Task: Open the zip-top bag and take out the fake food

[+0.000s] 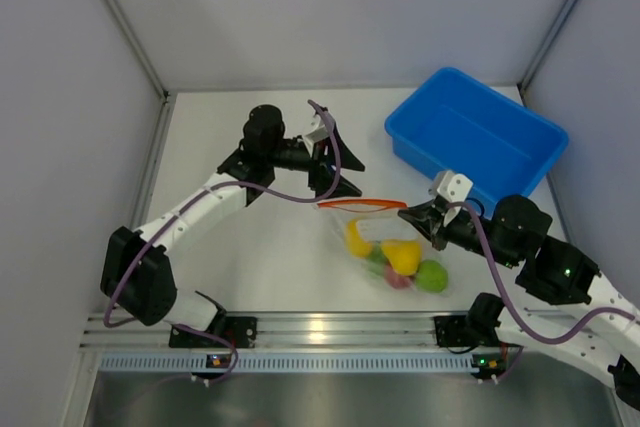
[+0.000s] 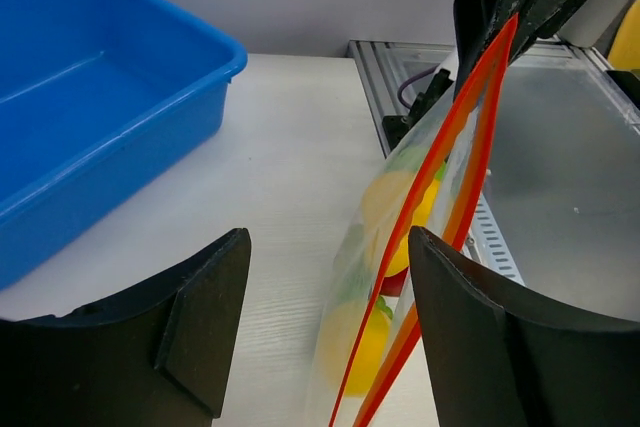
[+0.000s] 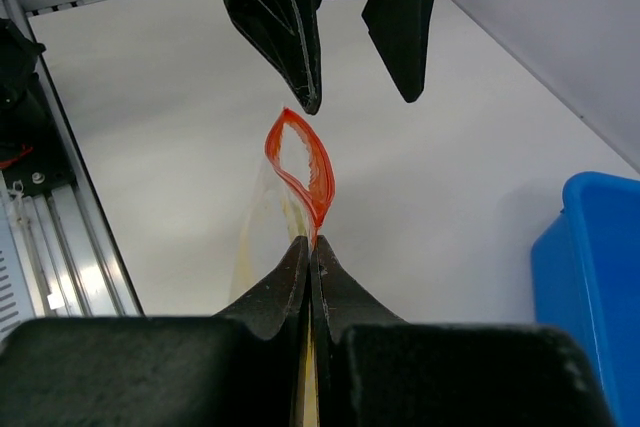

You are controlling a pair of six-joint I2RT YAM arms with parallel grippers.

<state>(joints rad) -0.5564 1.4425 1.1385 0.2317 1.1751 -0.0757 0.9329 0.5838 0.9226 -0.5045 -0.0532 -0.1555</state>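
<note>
White matte table [image 1: 260, 257], grey panel walls [image 1: 350, 17]. The zip-top bag [image 1: 385, 247] is clear crinkly plastic with an orange-red strip. It lies near the blue bin [image 1: 475, 137], glossy fake food [image 1: 402, 257] inside. Right gripper [image 1: 412, 215] is pinched tight on the strip's bin-side end; the mouth is partly parted. Left gripper [image 1: 352, 177] is spread wide at the strip's other end, gripping nothing.

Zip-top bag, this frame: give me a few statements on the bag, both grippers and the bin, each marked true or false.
1. The right gripper is shut on the zip-top bag at its zip strip. True.
2. The left gripper is clamped on the bag. False: its jaws stand open.
3. The fake food lies in the blue bin. False: it is inside the bag.
4. The right wrist view shows the zip strip partly parted. True.
</note>
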